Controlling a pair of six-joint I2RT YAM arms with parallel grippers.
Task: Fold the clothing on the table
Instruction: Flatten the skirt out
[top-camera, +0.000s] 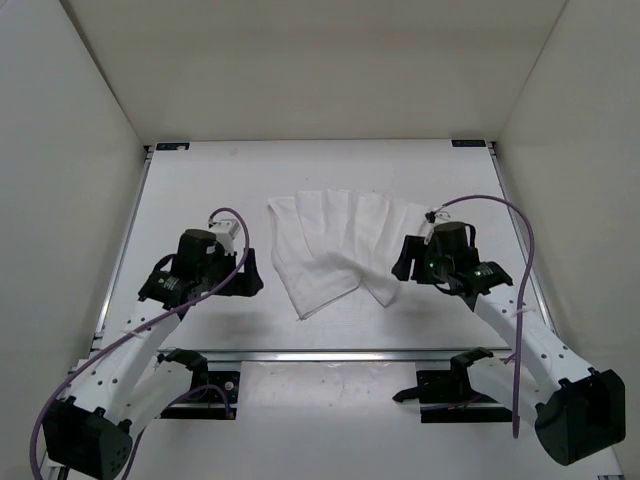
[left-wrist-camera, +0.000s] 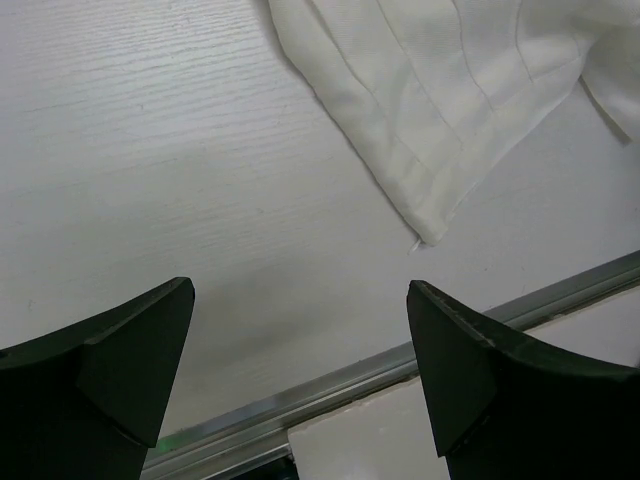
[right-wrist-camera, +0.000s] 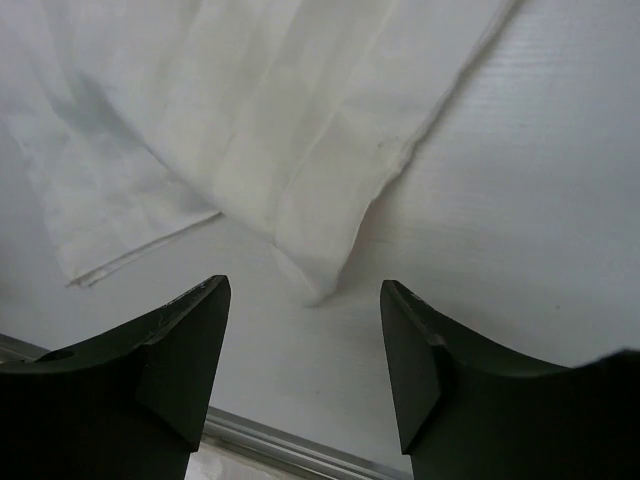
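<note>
1. The left end effector (left-wrist-camera: 300, 292), black fingers wide apart and empty, hovers over the matte white rectangular surface (left-wrist-camera: 150, 150). A hemmed corner of the thin white creased fabric clothing (left-wrist-camera: 440, 90) lies toward the upper right of its wrist view.
2. The right end effector (right-wrist-camera: 305, 286), likewise apart and empty, has another corner tip just ahead of its gap.
3. Seen from above, the clothing lies rumpled mid-frame, between both arms.
4. Probably best: pinch each near corner low, through every layer, then lift both evenly.
</note>
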